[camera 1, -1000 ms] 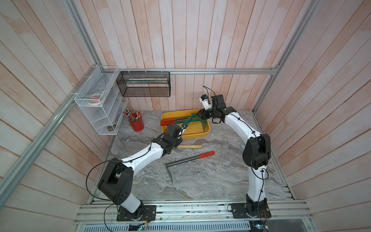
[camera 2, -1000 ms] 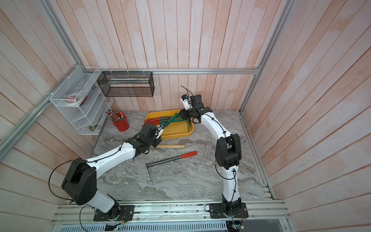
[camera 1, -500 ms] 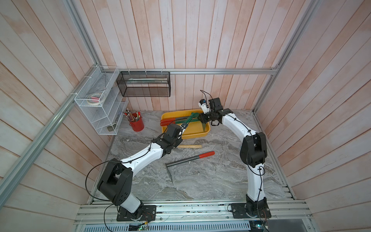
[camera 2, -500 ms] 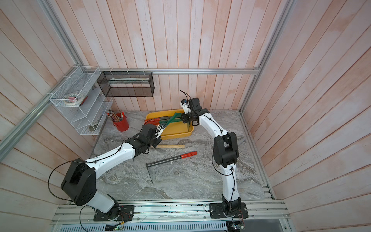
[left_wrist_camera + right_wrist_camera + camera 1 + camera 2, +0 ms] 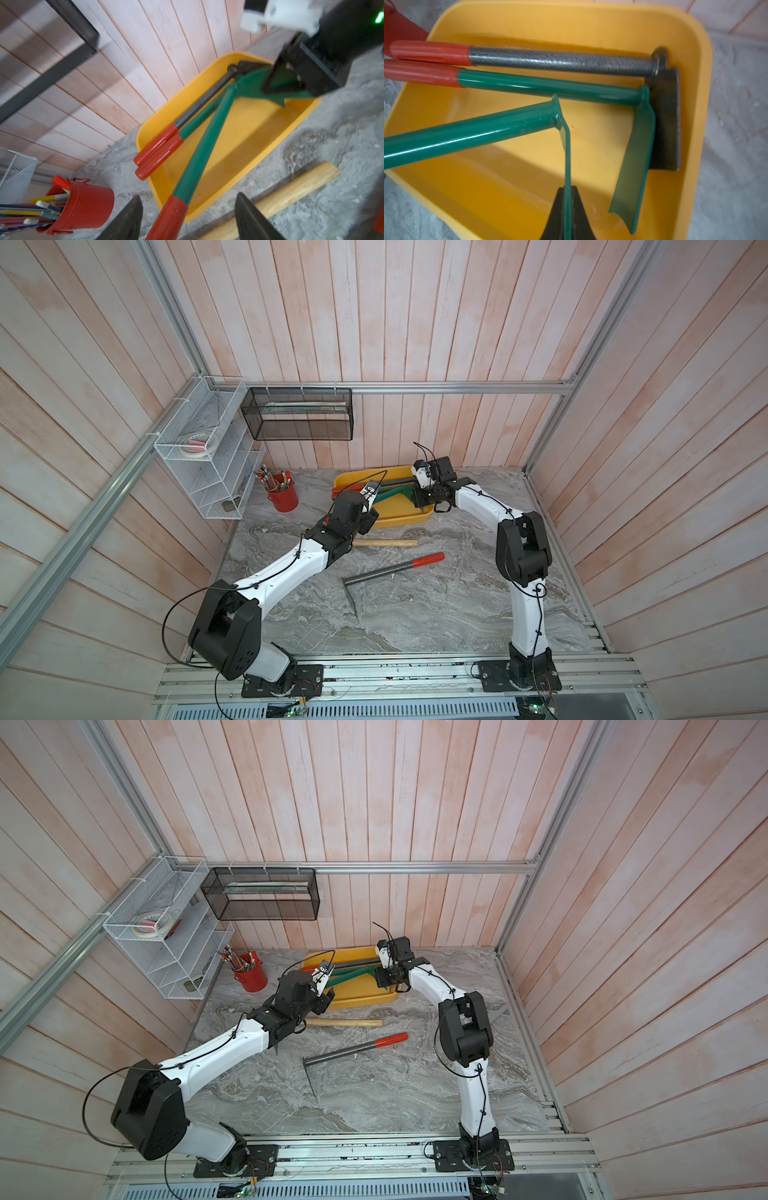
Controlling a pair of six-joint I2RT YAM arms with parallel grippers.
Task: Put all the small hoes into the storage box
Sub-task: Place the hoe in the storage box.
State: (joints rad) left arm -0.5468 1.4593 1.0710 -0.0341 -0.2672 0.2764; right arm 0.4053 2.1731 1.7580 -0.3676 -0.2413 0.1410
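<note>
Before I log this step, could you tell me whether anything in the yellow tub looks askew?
Yes: one green-handled, red-gripped metal hoe slants across the shallow yellow plastic tub, its grip overhanging the rim between the open jaws of the left gripper, blade pinched in the right gripper.

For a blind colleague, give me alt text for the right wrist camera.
The right gripper has its jaws shut on the blade of the green small hoe, held over the yellow storage box. A grey hoe and a second green hoe, both red-gripped, lie inside.

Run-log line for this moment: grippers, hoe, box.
left gripper: open around handle | right gripper: shut on green hoe blade | storage box: hoe head inside, handle across rim
</note>
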